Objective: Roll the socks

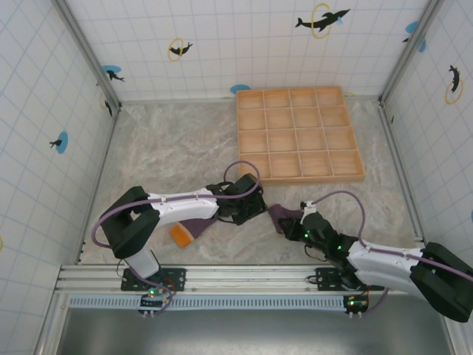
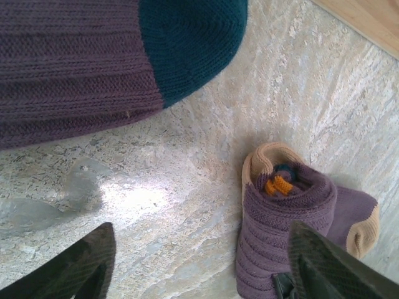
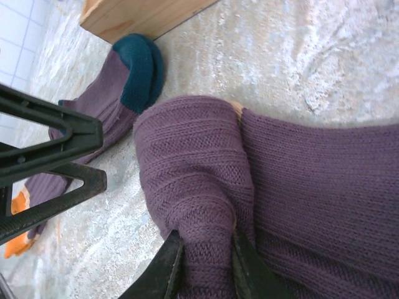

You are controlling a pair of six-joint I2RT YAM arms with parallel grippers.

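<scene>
A purple sock bundle with a tan cuff and a bit of orange inside lies on the table between the two arms. My right gripper is shut on a fold of this bundle at its near end. A second purple sock with a teal toe lies flat beside it, running under the left arm to an orange end. My left gripper hangs open just left of the bundle. Nothing is between its fingers, and its right finger stands in front of the bundle.
A wooden tray of square compartments sits at the back right, its near corner close to the teal toe. Marbled table surface lies bare to the left and back. Tiled walls close in the sides.
</scene>
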